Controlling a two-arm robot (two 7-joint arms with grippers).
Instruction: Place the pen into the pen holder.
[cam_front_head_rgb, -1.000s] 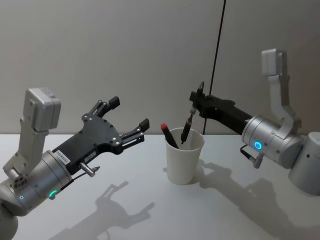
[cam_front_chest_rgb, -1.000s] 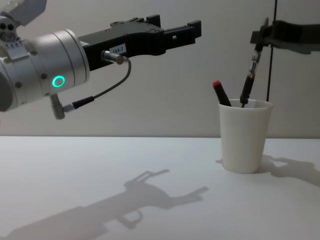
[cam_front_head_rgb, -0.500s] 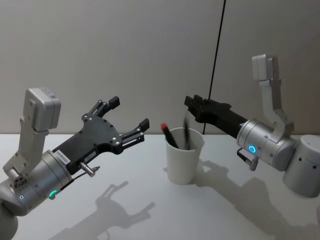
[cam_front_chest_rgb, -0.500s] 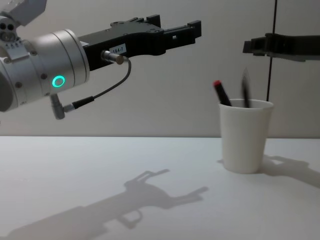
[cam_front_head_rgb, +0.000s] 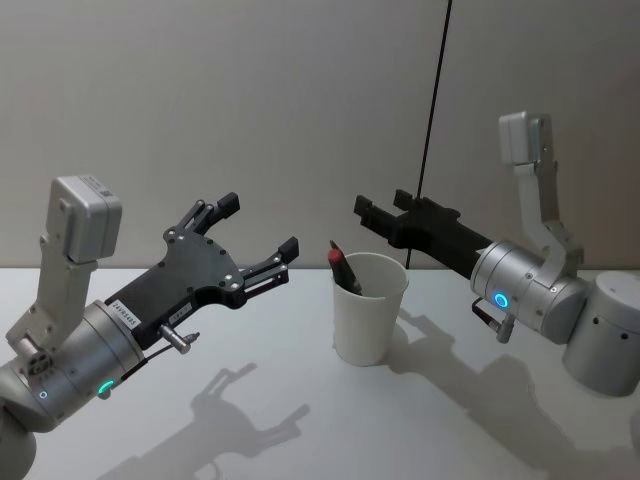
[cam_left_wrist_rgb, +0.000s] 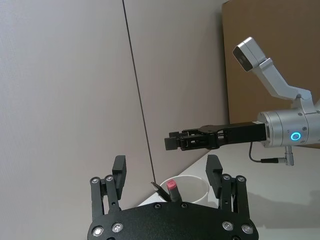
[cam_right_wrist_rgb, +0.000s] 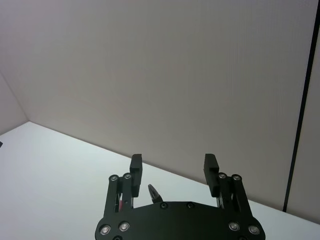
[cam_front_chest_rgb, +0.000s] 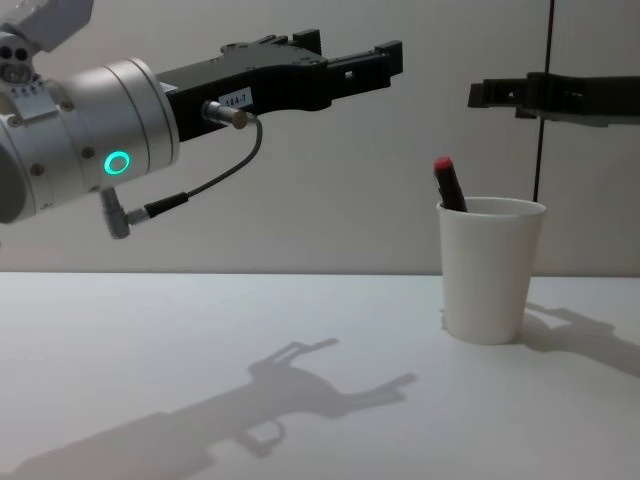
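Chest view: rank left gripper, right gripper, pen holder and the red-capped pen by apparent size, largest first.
1. left gripper, near the camera, so it looms large
2. pen holder
3. right gripper, cut off at the frame edge, so this rank against the cup is unsure
4. red-capped pen, mostly hidden inside the cup

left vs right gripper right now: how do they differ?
Left gripper is raised well to the left of the pen holder; right gripper hangs just above its rim. Left points up toward the wall in the head view; right lies level. Both are open and empty.
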